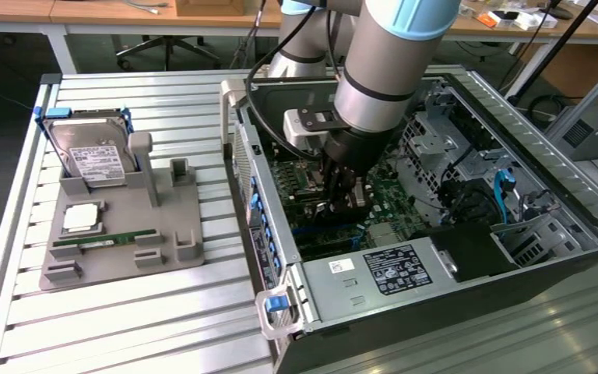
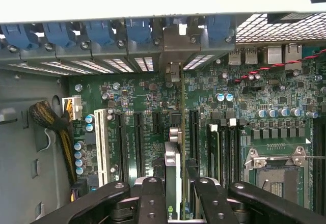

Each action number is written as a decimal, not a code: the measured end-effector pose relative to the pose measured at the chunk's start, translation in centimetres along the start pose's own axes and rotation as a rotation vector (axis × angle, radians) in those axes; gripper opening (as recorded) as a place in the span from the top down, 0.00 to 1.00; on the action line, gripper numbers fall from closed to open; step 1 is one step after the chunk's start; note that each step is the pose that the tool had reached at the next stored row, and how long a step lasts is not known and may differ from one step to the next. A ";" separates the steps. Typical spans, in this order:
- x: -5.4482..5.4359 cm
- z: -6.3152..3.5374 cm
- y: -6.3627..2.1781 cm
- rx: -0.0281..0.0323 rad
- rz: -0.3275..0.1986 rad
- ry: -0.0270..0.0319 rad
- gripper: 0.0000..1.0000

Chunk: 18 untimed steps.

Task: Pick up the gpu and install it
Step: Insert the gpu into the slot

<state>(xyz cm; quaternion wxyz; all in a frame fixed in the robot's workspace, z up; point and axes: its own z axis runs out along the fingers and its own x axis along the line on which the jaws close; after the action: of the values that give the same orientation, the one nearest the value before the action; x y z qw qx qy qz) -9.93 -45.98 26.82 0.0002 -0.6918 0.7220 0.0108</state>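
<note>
fingers (image 2: 153,198) — clamped on gpu (image 2: 173,173) | edge-on over motherboard (image 2: 244,96) slots

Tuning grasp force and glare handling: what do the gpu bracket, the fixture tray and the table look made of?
gpu bracket: looks like bare sheet metal, dull silver, folded tab. Fixture tray: probably matte grey plastic, possibly printed; blocky moulded posts, no glare. Table: likely aluminium, satin silver, parallel ribbed slats like extrusions.

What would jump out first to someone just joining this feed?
The arm plunging into the open computer case, its claw clamped on the gpu edge-on over the motherboard slots. Beside the case, at the exterior view's left, a grey parts stand holds a hard drive.
</note>
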 end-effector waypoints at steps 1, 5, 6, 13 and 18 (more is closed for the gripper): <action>0.0 0.00 0.00 0.0000 0.000 -0.0001 0.73; 0.0 0.01 0.00 0.0000 0.000 0.0013 0.73; 0.0 0.02 -0.01 0.0003 0.000 0.0028 0.73; 0.0 -0.19 0.00 0.0010 -0.001 0.0039 0.73; 0.0 0.04 0.01 0.0000 -0.007 0.0060 0.73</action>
<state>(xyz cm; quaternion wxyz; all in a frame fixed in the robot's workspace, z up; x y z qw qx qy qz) -9.94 -45.98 26.79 -0.0019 -0.6943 0.7196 0.0087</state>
